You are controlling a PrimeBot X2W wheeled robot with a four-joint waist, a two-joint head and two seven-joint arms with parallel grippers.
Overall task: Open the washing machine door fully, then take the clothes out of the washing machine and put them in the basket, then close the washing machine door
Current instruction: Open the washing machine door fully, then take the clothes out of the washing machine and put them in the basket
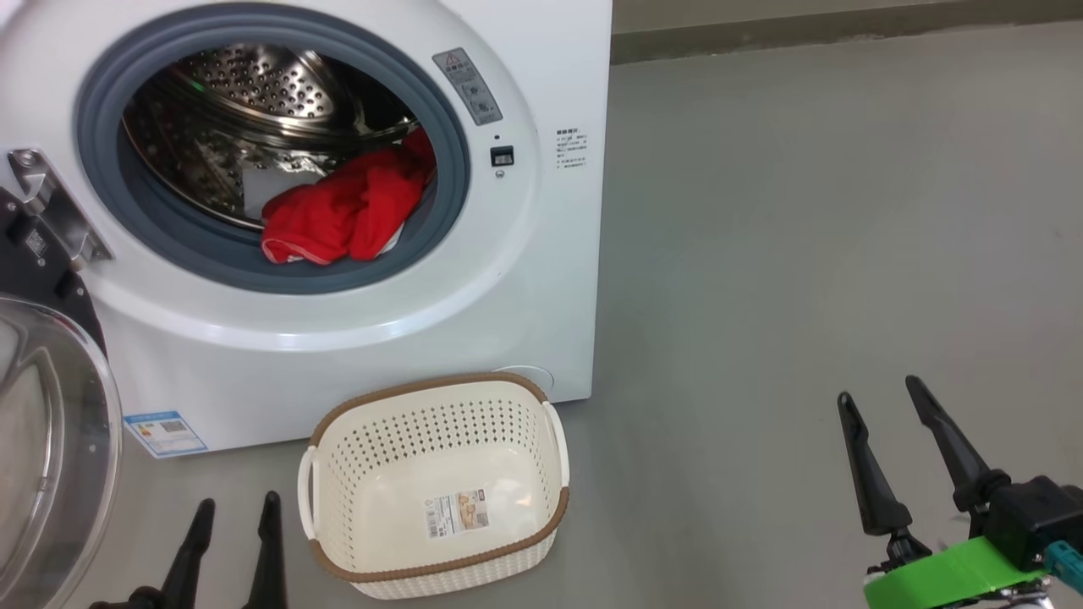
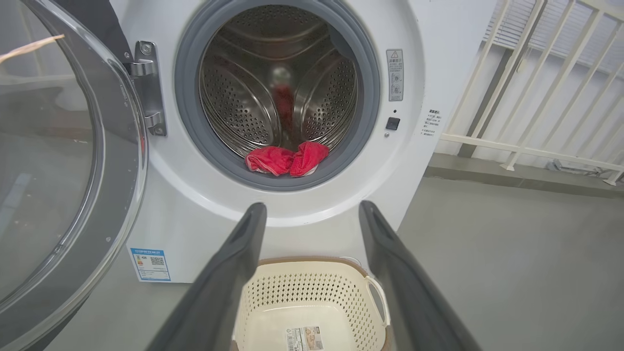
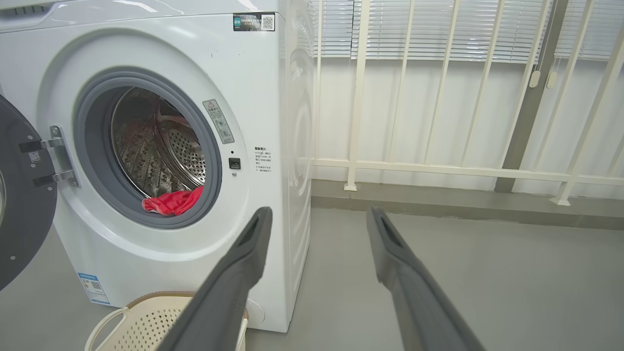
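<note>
The white washing machine [image 1: 541,279] [image 2: 429,58] [image 3: 253,73] stands with its door [image 1: 42,457] [image 2: 58,161] [image 3: 19,204] swung wide to the left. Red clothes [image 1: 347,211] [image 2: 287,160] [image 3: 173,202] lie at the front lip of the steel drum. The cream basket [image 1: 436,406] [image 2: 312,287] [image 3: 141,321] sits empty on the floor below the opening. My left gripper [image 1: 237,507] [image 2: 312,209] is open, low at the basket's left. Well to the right of the machine, my right gripper [image 1: 884,393] [image 3: 317,212] is open over bare floor.
A grey floor [image 1: 804,237] spreads to the right of the machine. A white railing [image 3: 438,168] with blinds behind it runs along the far wall. A blue label [image 1: 165,433] sits low on the machine's front.
</note>
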